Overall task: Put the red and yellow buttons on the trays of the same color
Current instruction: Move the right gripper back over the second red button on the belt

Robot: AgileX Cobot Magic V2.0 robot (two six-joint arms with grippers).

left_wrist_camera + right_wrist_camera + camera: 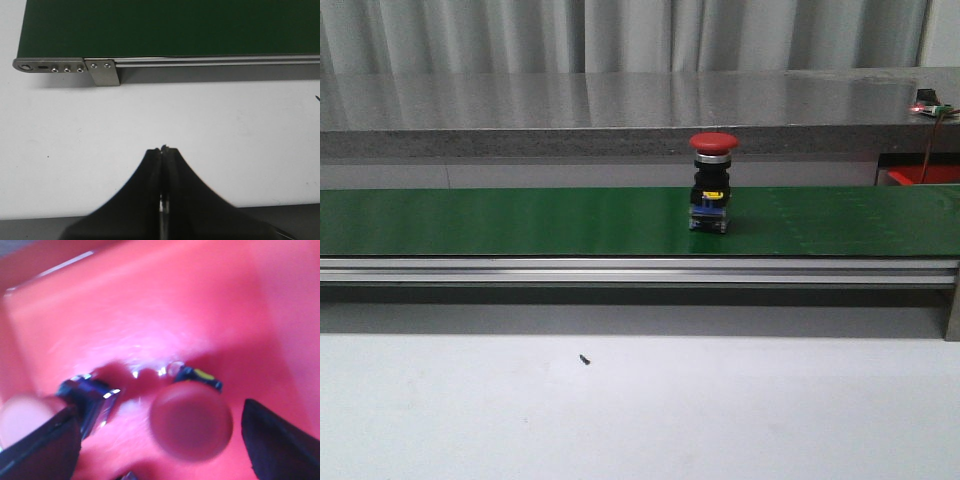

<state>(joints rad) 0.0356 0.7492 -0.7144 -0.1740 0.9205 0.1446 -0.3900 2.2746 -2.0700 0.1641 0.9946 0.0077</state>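
While a red button (713,181) stands upright on the green conveyor belt (500,220) — pale worktop (640,410) in front — the left gripper (162,155) is pressed together; the right gripper (160,440) is spread over a red tray (150,305).

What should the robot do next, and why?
Probably lift the right gripper up out of the red tray. Its fingers stand open on either side of a red button that already seems to lie in the tray. Another red button waits upright on the green belt. The left gripper is shut.
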